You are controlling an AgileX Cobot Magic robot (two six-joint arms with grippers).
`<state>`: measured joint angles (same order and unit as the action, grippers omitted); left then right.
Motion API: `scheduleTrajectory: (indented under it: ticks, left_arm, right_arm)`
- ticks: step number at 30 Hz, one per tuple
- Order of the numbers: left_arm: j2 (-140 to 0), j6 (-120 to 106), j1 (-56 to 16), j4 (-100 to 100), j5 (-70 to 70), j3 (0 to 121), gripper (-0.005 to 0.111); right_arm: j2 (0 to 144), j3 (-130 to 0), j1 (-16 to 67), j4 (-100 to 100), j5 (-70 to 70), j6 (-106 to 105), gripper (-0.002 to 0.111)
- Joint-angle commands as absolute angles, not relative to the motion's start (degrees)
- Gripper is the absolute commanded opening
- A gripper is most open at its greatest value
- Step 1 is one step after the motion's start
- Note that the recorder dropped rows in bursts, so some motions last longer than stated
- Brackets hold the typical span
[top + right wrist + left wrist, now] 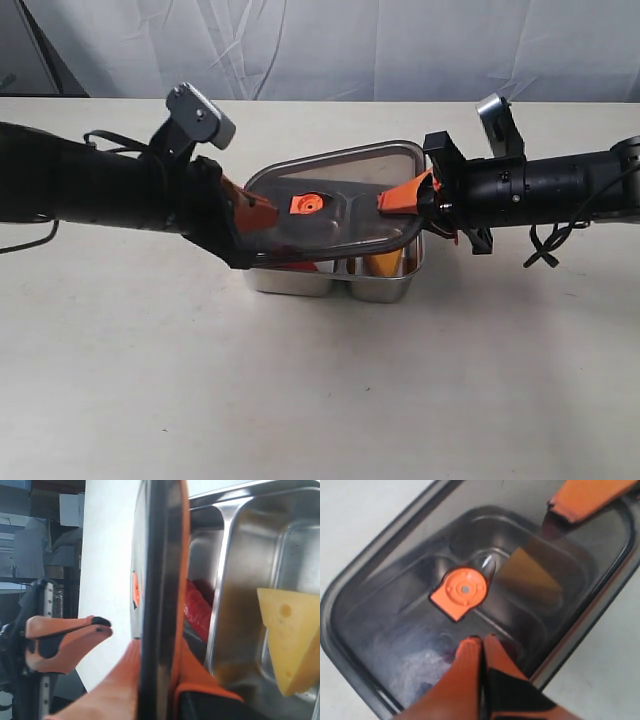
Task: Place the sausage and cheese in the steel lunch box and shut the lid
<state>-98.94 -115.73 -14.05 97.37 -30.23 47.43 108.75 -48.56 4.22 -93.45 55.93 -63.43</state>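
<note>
Right wrist view shows the sausage (197, 611) and the cheese (290, 640) lying in separate compartments of the steel lunch box (240, 540), mid-worktop, so loading looks done. The right gripper (386, 203) pinches one edge of the lid (350, 175), holding it tilted over the box. The left gripper (481, 642), fingers pressed together, rests over it. Seating the lid remains.

The table (320, 400) is sitting there plain and off-white, taking up most of the exterior shot. A wrinkly white sheet (350, 45) is hanging behind its far edge, and a greyish panel (20, 50) is peeking in at the top-left corner. The right wrist view is catching some blurry shelving (40, 535) in the background; can't tell what's sitting on it.
</note>
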Motion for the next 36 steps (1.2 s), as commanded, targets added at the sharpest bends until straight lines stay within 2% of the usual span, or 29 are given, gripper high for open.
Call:
scheduleTrajectory:
  ticks: [1, 18, 20, 24, 26, 36]
  left_arm:
    - [-103.75, -115.86, -14.52, 96.64, -29.88, 48.83, 0.000]
    - [-108.96, -115.56, -19.34, 94.22, -24.64, 49.69, 0.000]
    - [-108.96, -115.52, -19.56, 94.22, -24.03, 49.69, 0.000]
    - [-108.96, -114.49, -19.56, 94.12, -23.61, 49.69, 0.000]
    - [-108.96, -114.25, -19.56, 93.94, -22.72, 49.69, 0.000]
    - [-108.96, -113.96, -19.56, 92.80, -22.25, 49.69, 0.000]
  right_arm:
    - [108.52, -48.41, 4.09, -88.98, 49.49, -64.21, -0.001]
    - [106.48, -48.41, 4.09, -82.51, 46.98, -59.68, 0.001]
    - [105.79, -48.41, 4.09, -81.04, 46.73, -58.77, 0.008]
    - [103.94, -48.41, 4.09, -78.71, 44.77, -55.77, 0.043]
    - [103.22, -48.41, 4.09, -77.96, 44.34, -55.17, 0.054]
    - [98.41, -48.41, 4.09, -75.26, 44.22, -53.33, 0.057]
